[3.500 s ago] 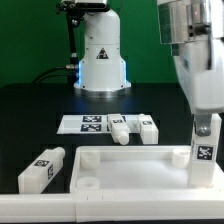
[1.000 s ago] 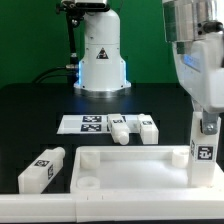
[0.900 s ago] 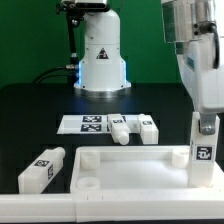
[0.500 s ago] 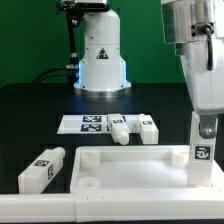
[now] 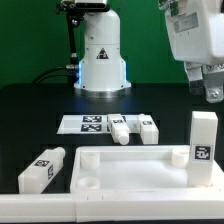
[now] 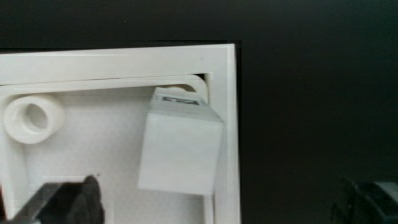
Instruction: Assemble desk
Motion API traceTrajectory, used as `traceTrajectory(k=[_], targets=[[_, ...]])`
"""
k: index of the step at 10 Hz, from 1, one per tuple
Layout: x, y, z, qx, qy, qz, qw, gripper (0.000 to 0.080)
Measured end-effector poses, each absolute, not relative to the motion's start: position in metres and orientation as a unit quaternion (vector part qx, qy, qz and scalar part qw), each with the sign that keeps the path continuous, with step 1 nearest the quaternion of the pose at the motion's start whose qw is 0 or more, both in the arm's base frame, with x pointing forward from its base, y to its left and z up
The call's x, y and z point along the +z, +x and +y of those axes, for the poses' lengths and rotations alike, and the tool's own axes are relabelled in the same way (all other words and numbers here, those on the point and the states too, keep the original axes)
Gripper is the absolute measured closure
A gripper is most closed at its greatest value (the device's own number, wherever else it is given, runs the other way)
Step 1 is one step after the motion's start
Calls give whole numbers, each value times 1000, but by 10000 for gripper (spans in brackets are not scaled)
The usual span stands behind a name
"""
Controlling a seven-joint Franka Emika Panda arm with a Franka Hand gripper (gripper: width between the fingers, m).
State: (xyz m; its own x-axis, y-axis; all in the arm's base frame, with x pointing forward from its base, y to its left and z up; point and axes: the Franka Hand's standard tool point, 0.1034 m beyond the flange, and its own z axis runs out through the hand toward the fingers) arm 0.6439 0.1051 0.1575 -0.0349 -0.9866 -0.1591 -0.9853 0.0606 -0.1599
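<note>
White leg (image 5: 204, 138) stands upright in a corner of the tabletop (image 5: 130, 156), so your gripper (image 5: 208, 92) hangs above it, jaws released and empty. Whether the leg is fully seated, you can't tell from these views.

Plain green wall (image 5: 30, 30) behind; black table (image 5: 25, 112) (evenly lit) spans foreground.

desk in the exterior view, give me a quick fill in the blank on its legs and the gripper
1. The leg in the tabletop's corner socket stands ____.
2. The number of loose legs lying off the tabletop is ____.
3. The gripper above the standing leg has its jaws ____.
Missing words: upright; three; open.
</note>
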Motion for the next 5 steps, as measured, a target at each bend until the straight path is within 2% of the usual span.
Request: traceTrajectory(k=[5], targets=[[152,636,100,-16,-729,674,115,150]])
